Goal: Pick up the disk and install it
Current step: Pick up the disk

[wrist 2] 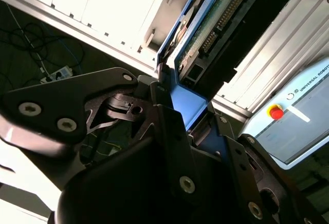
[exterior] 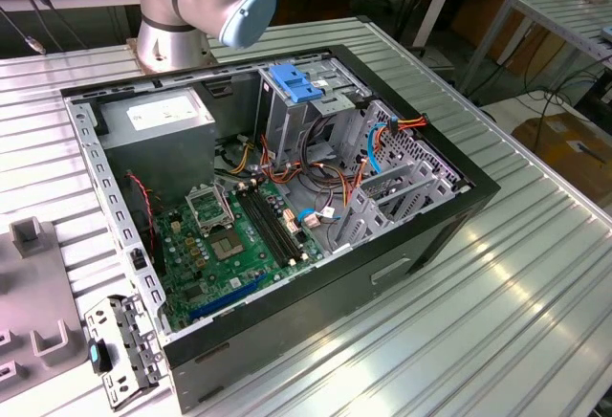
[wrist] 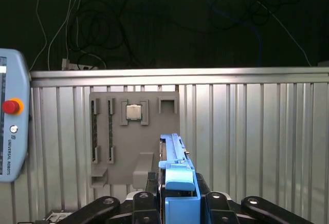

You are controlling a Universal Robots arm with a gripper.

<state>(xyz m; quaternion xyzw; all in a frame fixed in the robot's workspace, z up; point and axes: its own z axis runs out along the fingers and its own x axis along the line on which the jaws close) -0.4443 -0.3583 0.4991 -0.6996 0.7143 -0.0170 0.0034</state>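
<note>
The disk (wrist 2: 218, 21) is held off the table, showing its green circuit board and connector row along one edge, with its blue plastic bracket (wrist 2: 187, 106) running down into my black fingers (wrist 2: 164, 116). In the first wrist view the disk (wrist: 174, 165) stands edge-on, and my gripper (wrist: 177, 196) is shut on its blue bracket from both sides. It hangs above the ribbed metal table, beside a grey fixture plate (wrist: 110, 178). In the exterior view the open computer case (exterior: 421, 235) lies on its side with its drive cage (exterior: 287, 120) at the back.
Inside the case are a green motherboard (exterior: 229, 245), bundled cables (exterior: 325, 173), a grey power supply box (exterior: 158, 116) and a blue tab (exterior: 292, 82) on the cage. The fixture plate carries a square chip (wrist: 134, 112). A pendant with a red button (wrist: 10, 106) lies nearby. The arm's base (exterior: 172, 15) stands behind the case.
</note>
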